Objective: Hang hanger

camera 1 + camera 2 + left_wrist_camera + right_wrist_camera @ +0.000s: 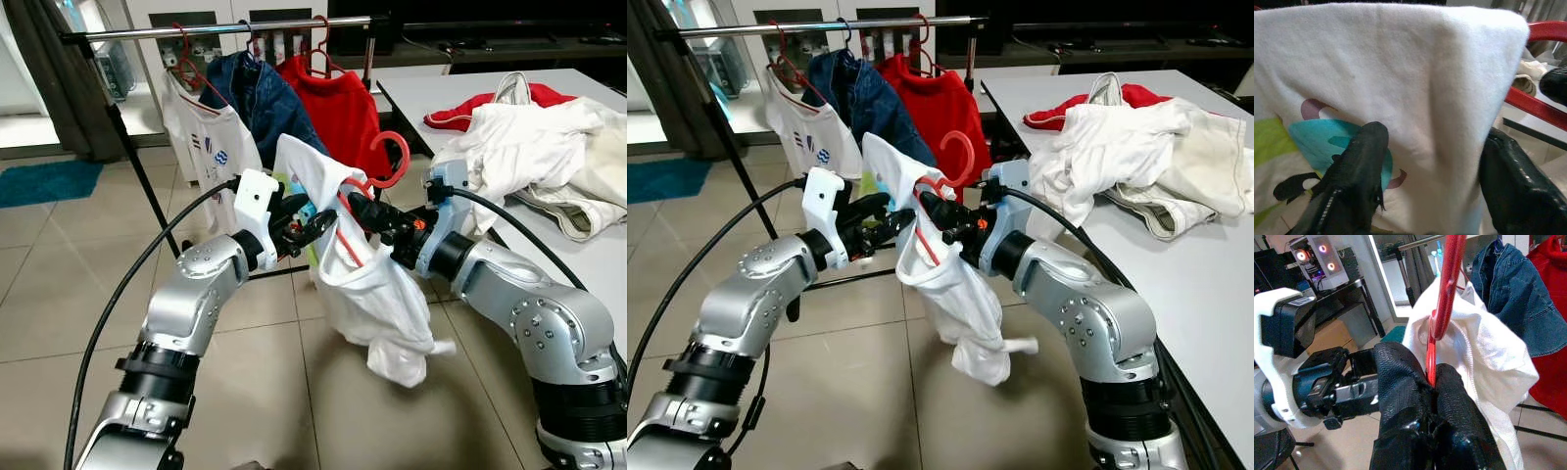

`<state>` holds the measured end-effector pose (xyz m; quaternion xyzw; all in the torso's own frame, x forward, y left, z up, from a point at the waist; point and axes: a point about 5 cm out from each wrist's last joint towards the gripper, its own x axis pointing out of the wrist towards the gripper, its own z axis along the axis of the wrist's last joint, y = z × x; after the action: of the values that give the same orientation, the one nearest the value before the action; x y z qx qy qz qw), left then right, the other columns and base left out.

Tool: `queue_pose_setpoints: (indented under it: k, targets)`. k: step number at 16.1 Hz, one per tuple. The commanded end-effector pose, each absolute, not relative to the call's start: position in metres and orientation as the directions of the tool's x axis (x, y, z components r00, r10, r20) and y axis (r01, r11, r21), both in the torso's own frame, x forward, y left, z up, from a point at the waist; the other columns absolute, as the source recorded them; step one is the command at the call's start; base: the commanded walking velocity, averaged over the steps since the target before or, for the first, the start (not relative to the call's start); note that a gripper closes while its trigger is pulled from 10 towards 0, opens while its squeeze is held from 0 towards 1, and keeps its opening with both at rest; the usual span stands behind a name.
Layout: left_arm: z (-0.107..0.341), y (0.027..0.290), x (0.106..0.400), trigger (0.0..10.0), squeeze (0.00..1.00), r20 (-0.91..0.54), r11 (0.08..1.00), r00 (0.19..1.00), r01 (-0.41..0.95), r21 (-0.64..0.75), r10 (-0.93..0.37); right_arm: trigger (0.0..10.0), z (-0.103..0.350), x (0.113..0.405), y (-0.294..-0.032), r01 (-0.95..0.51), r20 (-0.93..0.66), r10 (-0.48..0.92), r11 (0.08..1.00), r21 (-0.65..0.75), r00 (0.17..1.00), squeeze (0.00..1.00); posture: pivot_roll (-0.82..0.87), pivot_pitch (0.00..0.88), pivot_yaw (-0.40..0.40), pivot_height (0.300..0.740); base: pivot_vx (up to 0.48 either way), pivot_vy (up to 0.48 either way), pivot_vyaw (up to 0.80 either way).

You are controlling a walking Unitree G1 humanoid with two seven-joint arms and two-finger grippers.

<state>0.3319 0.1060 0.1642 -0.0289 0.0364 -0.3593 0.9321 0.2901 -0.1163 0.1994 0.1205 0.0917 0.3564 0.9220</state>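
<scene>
A red hanger [397, 157] carries a white shirt [372, 284] that hangs in mid-air between my two arms, in front of the clothes rail [225, 29]. My right gripper [355, 208] is shut on the red hanger [1447, 289] just below its hook; the right wrist view shows both fingers pinching the red bar. My left gripper [315, 227] comes in from the left and is open at the shirt's shoulder fold. In the left wrist view the white shirt [1400, 73] lies between its fingers [1359, 166], with the red hanger arm [1537, 105] showing beside the cloth.
On the rail hang a white printed shirt [201, 137], a denim jacket [260, 98] and a red garment [338, 103]. A white table [588, 264] at my right holds a pile of clothes [529, 147]. The floor is tiled, with a blue mat [44, 181] at far left.
</scene>
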Motion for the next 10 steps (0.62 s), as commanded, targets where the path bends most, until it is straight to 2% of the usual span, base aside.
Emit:
queue_pose_setpoints:
  k: [1, 10]
  targets:
    - [0.1723, 0.1063, 0.3358, 0.0, 0.00, -0.019, 0.746, 0.747, 0.663, -0.058, -0.665, 10.0, 0.2104, 0.2899, -0.1154, -0.650, -0.046, 0.684, 0.711, 0.268, 0.728, 0.00, -0.21, 0.000, 0.052, 0.719, 0.000, 0.000, 0.00]
    - [0.1699, 0.1025, 0.3319, 0.0, 0.00, -0.004, 0.750, 0.753, 0.656, -0.080, -0.659, 10.0, 0.2060, 0.2860, -0.1125, -0.645, -0.054, 0.686, 0.705, 0.294, 0.726, 0.00, -0.20, 0.000, 0.038, 0.719, 0.000, 0.000, 0.00]
